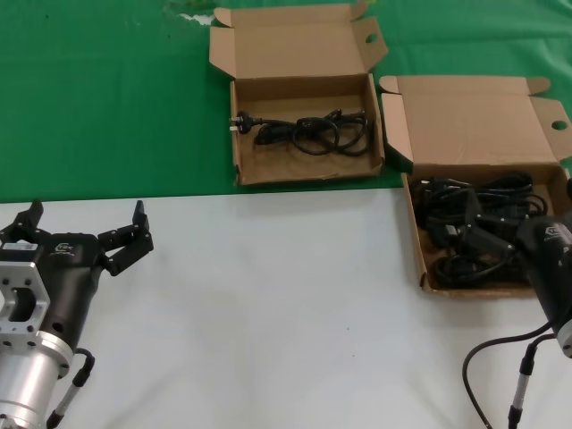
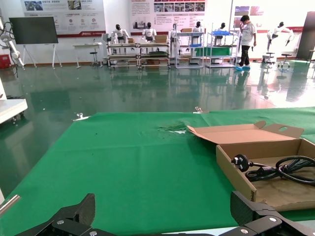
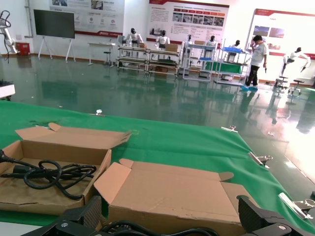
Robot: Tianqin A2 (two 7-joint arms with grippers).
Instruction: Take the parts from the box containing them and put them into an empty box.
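Cardboard box of tangled black cables [image 1: 483, 237] sits at your right, on tabltop edge; right gripper [image 1: 550, 259] hangs over its near corner, jaws spread, holding nothing. Second box [image 1: 304, 130], on green cloth, holds one cable [image 1: 304, 132]. Left gripper [image 1: 85, 234] idle, splayed wide.

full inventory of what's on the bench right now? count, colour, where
box of cables: 1, brown cardboard, lid open, far right on the white tabletop, full of tangled black power cords.
second box: 1, brown cardboard, lid open, centre back on the green cloth, holding one black power cord with its plug toward the robot's left.
green cloth: 1, green, covering the back of the table.
white tabletop: 1, white, front part.
left gripper: 1, black, fingers open, low over the white tabletop at front left, holding nothing.
right gripper: 1, black, at the right edge over the full box; fingers open.
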